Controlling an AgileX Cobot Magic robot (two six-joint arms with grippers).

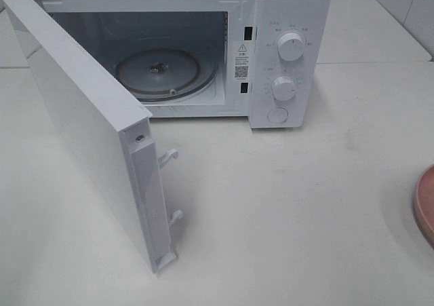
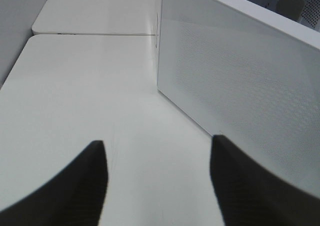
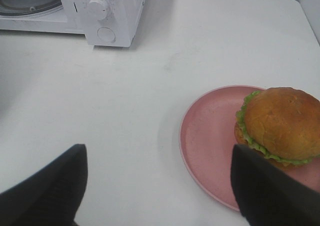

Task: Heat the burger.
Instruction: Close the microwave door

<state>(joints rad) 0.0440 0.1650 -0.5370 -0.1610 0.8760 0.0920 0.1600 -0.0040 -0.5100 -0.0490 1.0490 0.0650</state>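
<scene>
One burger (image 3: 281, 123) sits on one pink plate (image 3: 210, 136), and one microwave (image 1: 285, 55) stands with its door (image 1: 88, 123) swung wide. Left claw (image 2: 159, 183) and right claw (image 3: 159, 186) both gape, grasping nothing over the counter (image 1: 305, 218).

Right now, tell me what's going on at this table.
Nothing is being held. The microwave stands with its door swung wide open and the glass turntable bare. The burger sits on the pink plate off to the right, not yet moved. The right gripper hovers open near the plate; the left gripper is beside the open door, touching nothing.
</scene>
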